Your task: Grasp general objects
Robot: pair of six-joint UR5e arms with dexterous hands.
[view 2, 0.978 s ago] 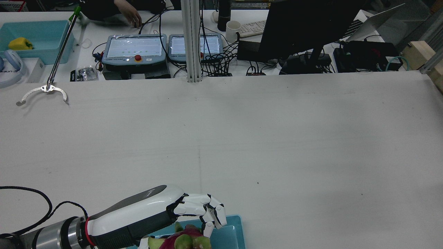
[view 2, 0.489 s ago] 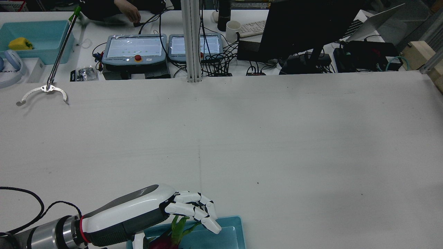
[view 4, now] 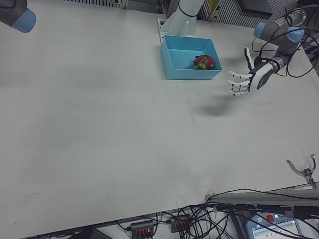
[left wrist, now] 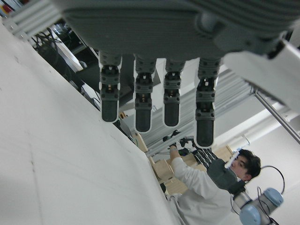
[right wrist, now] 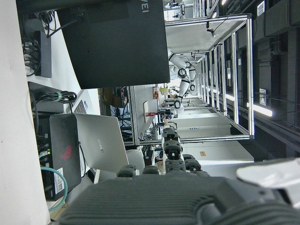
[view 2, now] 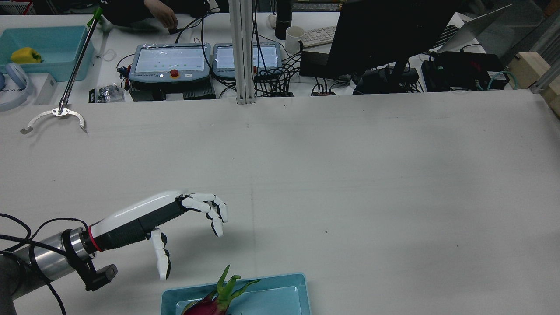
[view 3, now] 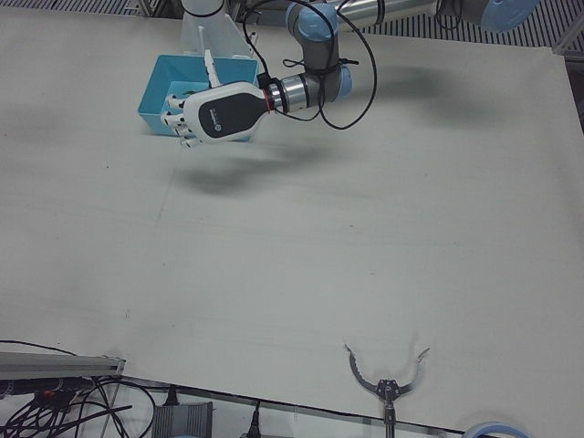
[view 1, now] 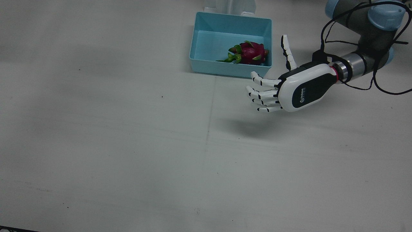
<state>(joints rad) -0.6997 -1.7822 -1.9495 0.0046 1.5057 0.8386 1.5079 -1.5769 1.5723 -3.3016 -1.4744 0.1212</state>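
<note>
White and almost bare, the wide counter (view 1: 128, 145) carries the task's thing at its robot-side edge, close to the arm pedestals. The magenta dragon fruit with green leafy scales (view 1: 248, 53) lies inside the shallow light-blue plastic bin (view 1: 198, 42), pushed toward the bin's corner nearest the left arm, its green tips pointing toward the middle of the bin. It is judged to have been deposited there, since the bin serves as the collection place and nothing else is seen in it.

Just outside the bin, beyond its wall on the operators' side, the white-and-black left hand (view 1: 273, 93) is held above the counter, apart from both fruit and bin. Its fingers (view 1: 262, 96) are partly curled, the thumb is splayed toward the bin, and nothing is held; a shadow on the counter below shows that it hangs clear of the surface. This empty, partly open posture suits a hand still moving away from the bin so that a next object can be set out.

The right hand (right wrist: 168, 187) is seen in the left hand's camera and in its own, where the finger backs appear extended toward the far desk with nothing visible in them; whether it is fully spread cannot be told.

At the counter's operator edge a metal reacher claw on a long rod (view 2: 54, 114) rests, probably for placing objects.
</note>
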